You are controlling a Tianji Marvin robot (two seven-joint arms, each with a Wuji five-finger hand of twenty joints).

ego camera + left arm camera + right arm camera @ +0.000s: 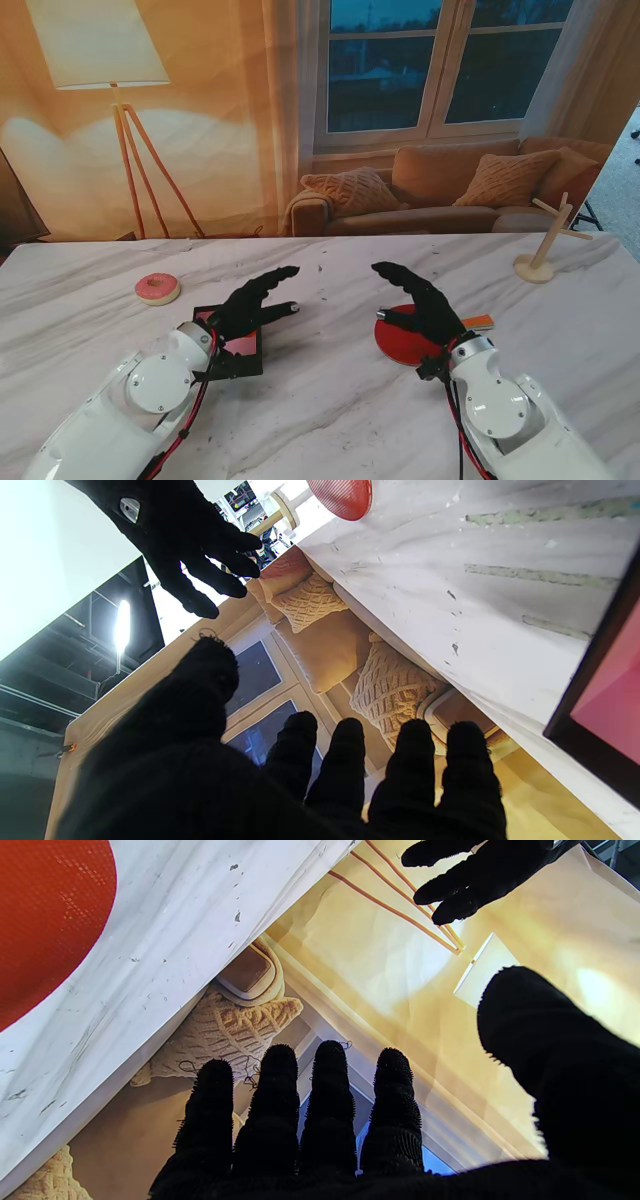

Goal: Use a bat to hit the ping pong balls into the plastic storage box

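Note:
A red round bat (398, 342) lies flat on the marble table, its orange handle (479, 322) pointing right. My right hand (423, 300) hovers over the bat, fingers spread and holding nothing; the right wrist view shows the fingers (300, 1120) apart in the air and the bat's red face (45, 915) on the table. My left hand (256, 300) is open too, raised above a square black-rimmed container with a red bottom (240, 348). That container's corner (610, 690) shows in the left wrist view, along with the bat (345, 495) and the right hand (185, 545). I see no ping pong balls.
A pink ring-shaped donut (157, 289) lies on the table to the left, farther from me than the container. A small wooden stand (545, 250) is at the far right. A printed backdrop of a living room runs behind the table's far edge (320, 240).

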